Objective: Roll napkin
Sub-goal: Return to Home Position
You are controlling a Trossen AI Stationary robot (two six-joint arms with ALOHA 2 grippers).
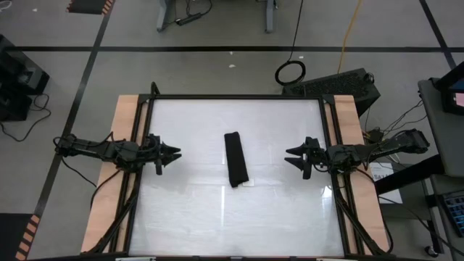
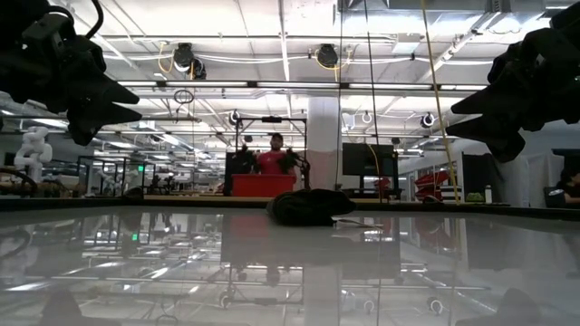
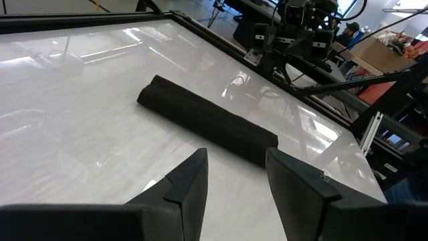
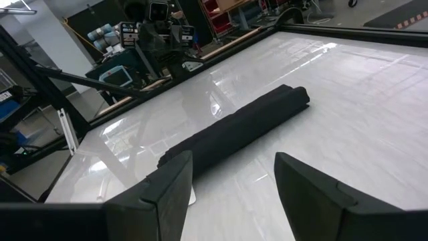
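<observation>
High view: the napkin (image 1: 235, 158) lies rolled midway between my left gripper (image 1: 172, 154) and right gripper (image 1: 292, 156), both part open, well apart from it; rolling looks done, only homing is left.

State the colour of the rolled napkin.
The napkin is plain black, no pattern; clearest in the right wrist view.

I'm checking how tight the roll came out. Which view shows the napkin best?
The left wrist view: the napkin lies close, whole length and both ends visible. The right wrist view comes near. The high view shows a small strip; the low view, an end-on lump.
</observation>
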